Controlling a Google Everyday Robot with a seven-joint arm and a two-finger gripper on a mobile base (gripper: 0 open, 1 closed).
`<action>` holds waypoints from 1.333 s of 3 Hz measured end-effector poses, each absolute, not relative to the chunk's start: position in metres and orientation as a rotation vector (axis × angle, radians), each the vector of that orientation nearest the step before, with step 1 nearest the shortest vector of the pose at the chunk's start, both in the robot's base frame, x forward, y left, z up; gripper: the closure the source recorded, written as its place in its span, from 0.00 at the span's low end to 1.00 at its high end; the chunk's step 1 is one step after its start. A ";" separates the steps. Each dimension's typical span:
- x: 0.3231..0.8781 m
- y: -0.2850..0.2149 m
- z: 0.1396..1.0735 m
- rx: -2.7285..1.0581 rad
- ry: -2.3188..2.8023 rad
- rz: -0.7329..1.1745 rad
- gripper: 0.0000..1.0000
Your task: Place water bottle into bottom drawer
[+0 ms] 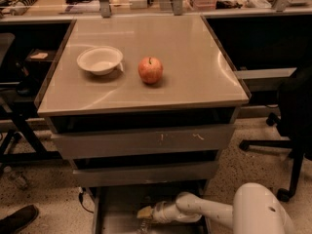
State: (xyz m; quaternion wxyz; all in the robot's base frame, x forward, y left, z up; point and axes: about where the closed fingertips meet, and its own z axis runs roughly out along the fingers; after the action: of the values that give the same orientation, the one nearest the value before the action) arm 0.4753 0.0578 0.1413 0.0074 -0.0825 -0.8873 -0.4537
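Observation:
The bottom drawer [114, 211] is pulled out under the cabinet, showing a flat grey floor between thin side rails. My white arm reaches in from the lower right. My gripper [145, 212] is low over the drawer floor near its middle, with its pale yellowish tip pointing left. I cannot make out the water bottle; it may be at the gripper's tip near the bottom edge of the view.
A white bowl [100, 60] and a red apple [150, 70] sit on the cabinet top [195, 82]. Two shut grey drawer fronts [146, 140] are above the open drawer. An office chair [292, 111] stands at right, a shoe [18, 218] at lower left.

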 end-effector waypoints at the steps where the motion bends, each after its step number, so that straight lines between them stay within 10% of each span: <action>1: 0.475 0.058 0.141 -0.258 -2.775 -1.419 1.00; 4: 0.475 0.058 0.141 -0.258 -2.774 -1.419 0.36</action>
State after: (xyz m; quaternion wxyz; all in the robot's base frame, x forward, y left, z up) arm 0.4753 0.0578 0.1413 0.0075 -0.0824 -0.8873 -0.4537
